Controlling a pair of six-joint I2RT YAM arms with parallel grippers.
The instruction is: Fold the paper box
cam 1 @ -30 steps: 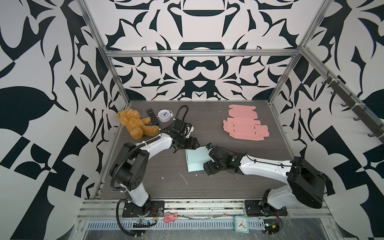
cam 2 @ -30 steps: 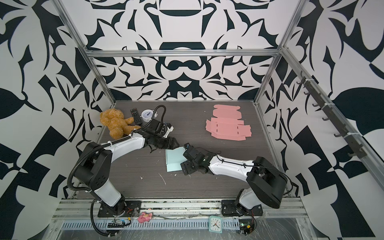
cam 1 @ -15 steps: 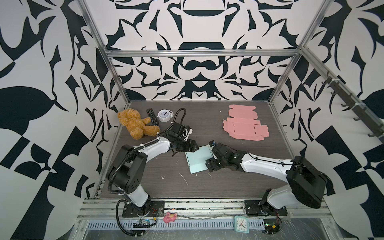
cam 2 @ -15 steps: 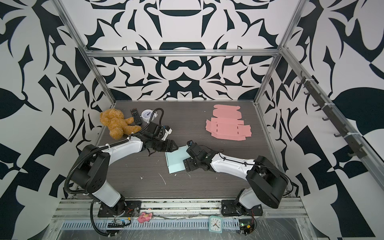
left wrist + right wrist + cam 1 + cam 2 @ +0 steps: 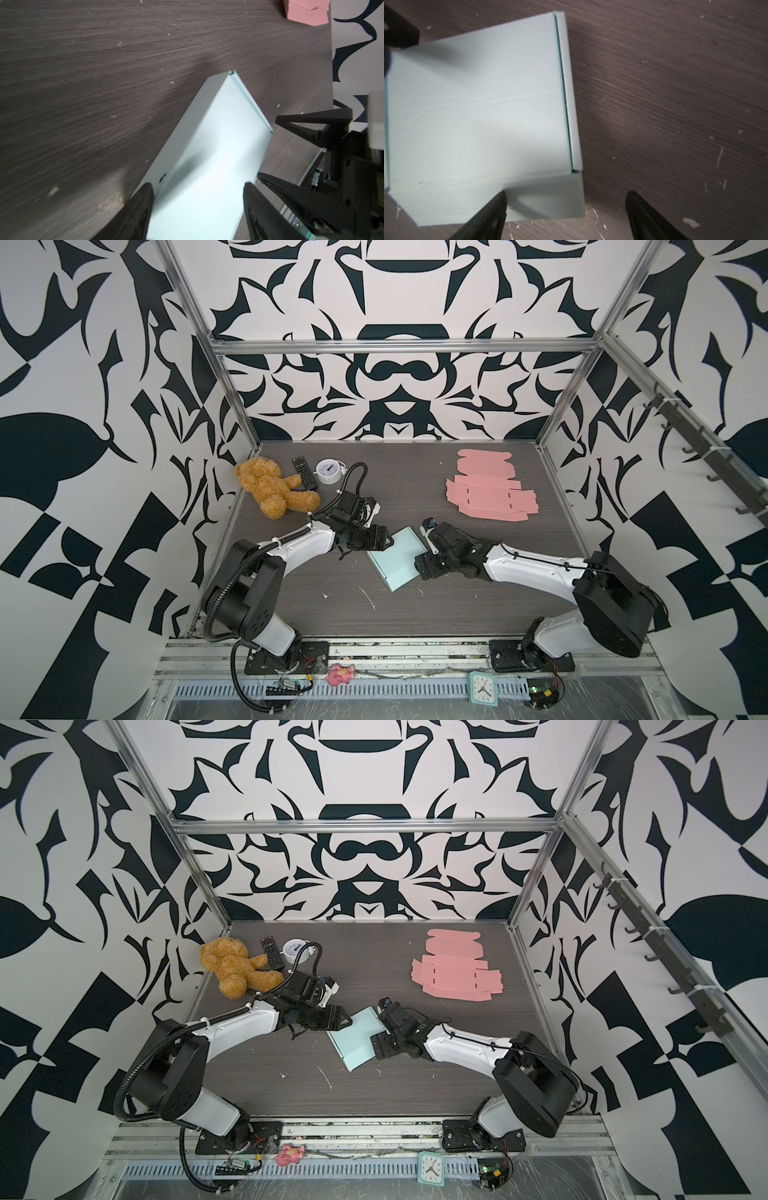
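Dark table (image 5: pixel 415 497), pale-blue box (image 5: pixel 395 560) folded shut

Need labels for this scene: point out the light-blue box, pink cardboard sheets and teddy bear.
light-blue box (image 5: pixel 395 560), a top view, lid centre
pink cardboard sheets (image 5: pixel 490 494), a top view, middle panel
teddy bear (image 5: pixel 268 488), a top view, belly
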